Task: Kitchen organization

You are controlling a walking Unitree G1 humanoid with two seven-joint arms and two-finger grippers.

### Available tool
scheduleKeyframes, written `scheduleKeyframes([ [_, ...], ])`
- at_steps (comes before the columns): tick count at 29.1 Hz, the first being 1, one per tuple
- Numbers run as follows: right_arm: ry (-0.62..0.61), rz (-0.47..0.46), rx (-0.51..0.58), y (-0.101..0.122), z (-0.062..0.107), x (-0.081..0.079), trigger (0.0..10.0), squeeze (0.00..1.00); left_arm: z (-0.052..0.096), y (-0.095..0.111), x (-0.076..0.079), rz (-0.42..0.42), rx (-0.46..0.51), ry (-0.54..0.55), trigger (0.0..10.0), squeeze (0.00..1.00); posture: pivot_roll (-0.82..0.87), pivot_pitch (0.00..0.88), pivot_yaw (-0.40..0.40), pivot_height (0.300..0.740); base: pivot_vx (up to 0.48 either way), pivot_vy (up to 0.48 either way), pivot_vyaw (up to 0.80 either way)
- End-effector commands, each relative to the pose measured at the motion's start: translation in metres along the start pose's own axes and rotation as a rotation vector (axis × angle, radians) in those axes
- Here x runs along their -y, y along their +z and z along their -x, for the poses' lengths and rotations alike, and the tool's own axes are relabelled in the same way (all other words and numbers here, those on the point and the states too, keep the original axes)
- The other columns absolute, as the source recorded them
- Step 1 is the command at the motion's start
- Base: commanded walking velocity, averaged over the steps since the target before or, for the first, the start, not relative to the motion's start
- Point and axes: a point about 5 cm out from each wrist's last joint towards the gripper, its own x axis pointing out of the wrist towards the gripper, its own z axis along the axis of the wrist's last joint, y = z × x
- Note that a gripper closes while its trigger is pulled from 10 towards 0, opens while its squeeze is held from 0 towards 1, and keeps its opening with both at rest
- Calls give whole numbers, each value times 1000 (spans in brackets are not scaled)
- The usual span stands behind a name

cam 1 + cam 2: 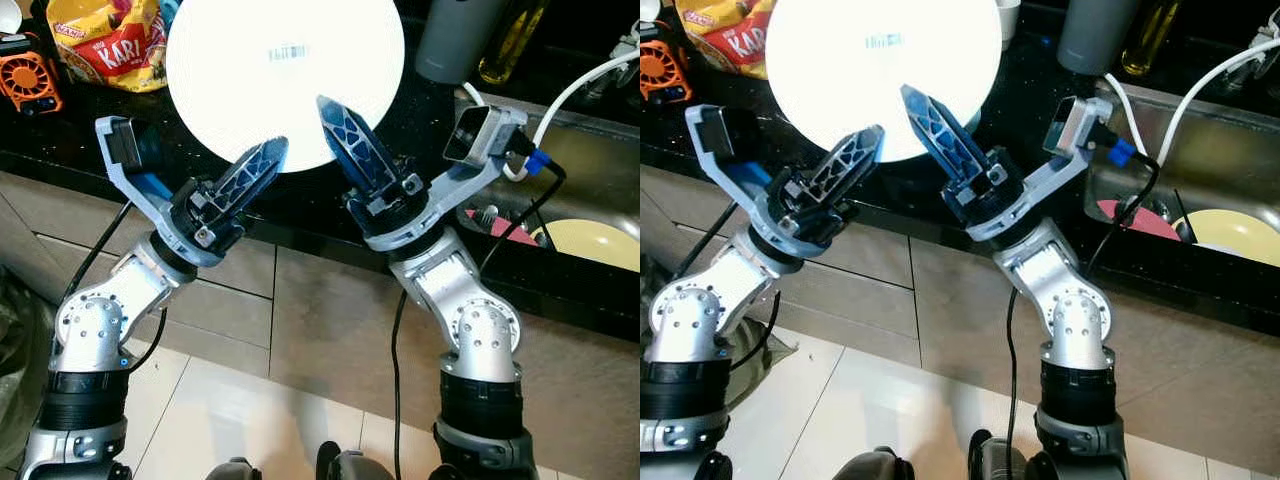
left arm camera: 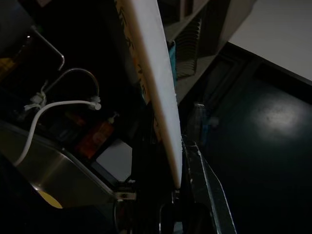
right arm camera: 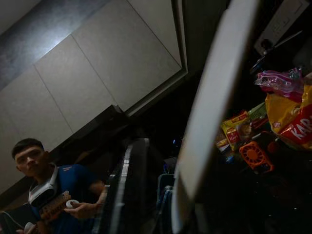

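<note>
One white plate (image 1: 285,70), two hands, one yellow snack bag (image 1: 110,40), one person (image 3: 53,195).

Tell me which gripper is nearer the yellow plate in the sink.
Right. The right gripper holds the white plate's edge on the side toward the sink; the left gripper grips it farther from the yellow plate.

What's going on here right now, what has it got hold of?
The robot stands at the dark kitchen counter, holding a large white plate up between both arms. The left gripper and right gripper each clamp the plate's lower edge, which sits between the fingers in both wrist views. A sink with a yellow dish lies to its right; snack bags sit at the back left.
</note>
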Motion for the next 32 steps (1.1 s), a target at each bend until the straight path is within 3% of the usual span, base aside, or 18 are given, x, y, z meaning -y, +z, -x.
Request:
scheduleKeyframes([
  [1, 47, 4, -2, 0, -3, -9, 0, 0, 1, -5, 0, 2, -16, 8, 10000, 0, 92, 97, -19, 740, 0, 0, 0],
  [12, 42, 0, 1, -2, -3, -11, 0, 0, 5, -4, 2, -43, -27, -6, 10000, 0, 95, 100, -19, 740, 0, 0, 0],
  [13, 41, 0, 2, -2, -3, -11, 0, 0, 6, -2, 1, -46, -10, -1, 10000, 1000, 95, 101, -18, 740, 0, 0, 0],
  [25, 29, 1, 27, 1, -2, -9, 0, 0, 11, 6, 11, -45, 15, -70, 10000, 1000, 99, 110, -18, 740, 0, 0, 0],
  [32, -146, 46, 183, 25, -4, 13, 0, 0, 16, -1, 13, -35, 1, -66, 10000, 1000, 103, 112, -14, 740, 0, 0, 0],
])
